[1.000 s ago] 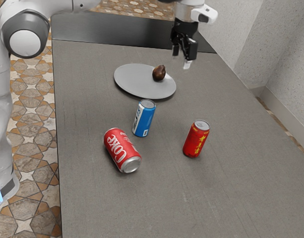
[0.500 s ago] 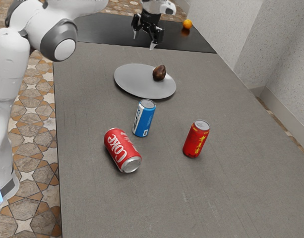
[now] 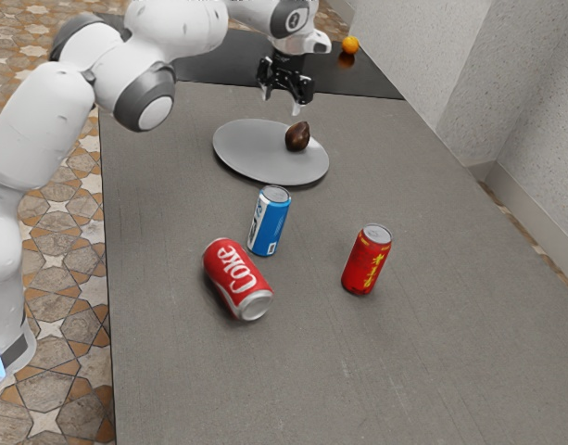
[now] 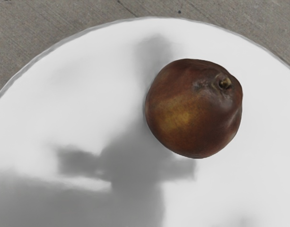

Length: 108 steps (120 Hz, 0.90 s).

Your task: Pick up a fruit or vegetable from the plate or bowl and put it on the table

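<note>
Above the far side of the plate (image 3: pixel 251 158), my gripper (image 3: pixel 281 101) hangs with its two fingers apart and nothing between them. A dark brown, pear-like fruit (image 3: pixel 297 136) rests on the plate, near the rim on the exterior view's right, below the hand and apart from it. From the wrist camera, the same fruit (image 4: pixel 194 109) shows its stem end, lying on the bright white plate (image 4: pixel 97 85) beside the hand's shadow. The grey table (image 3: pixel 432 371) surrounds the plate.
A blue can (image 3: pixel 270 221) stands in front of the plate, with a red Coke can (image 3: pixel 237 280) lying nearer. Toward the exterior view's right stands another red can (image 3: pixel 367 260). An orange (image 3: pixel 350 44) sits on the black surface behind.
My hand has swung toward the exterior view's left, uncovering the orange, then come lower and nearer the plate. The lying Coke can has rolled slightly toward the exterior view's right.
</note>
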### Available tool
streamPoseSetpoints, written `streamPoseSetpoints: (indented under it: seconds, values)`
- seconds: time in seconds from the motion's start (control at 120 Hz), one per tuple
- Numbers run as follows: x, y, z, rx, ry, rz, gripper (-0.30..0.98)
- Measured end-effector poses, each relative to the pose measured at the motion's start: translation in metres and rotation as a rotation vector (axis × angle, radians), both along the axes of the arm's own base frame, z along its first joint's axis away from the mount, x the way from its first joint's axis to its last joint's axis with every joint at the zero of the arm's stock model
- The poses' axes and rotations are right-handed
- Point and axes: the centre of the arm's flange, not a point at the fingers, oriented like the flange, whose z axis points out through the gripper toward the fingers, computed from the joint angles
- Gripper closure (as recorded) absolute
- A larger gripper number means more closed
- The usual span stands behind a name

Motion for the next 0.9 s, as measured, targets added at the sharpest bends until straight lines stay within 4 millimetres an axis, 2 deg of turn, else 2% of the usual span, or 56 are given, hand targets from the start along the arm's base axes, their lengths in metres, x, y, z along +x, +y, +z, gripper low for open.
streamPoseSetpoints:
  seconds: [0.233, 0.633, 0.833, 0.9]
  values:
    - [0.027, -0.019, -0.02, -0.001, 0.0, -0.058, 0.0]
    - [0.026, -0.009, -0.033, 0.078, 0.076, -0.077, 0.0]
    - [0.041, -0.028, -0.029, 0.077, 0.056, -0.121, 0.0]
    - [0.046, -0.03, -0.034, 0.08, 0.056, -0.128, 0.0]
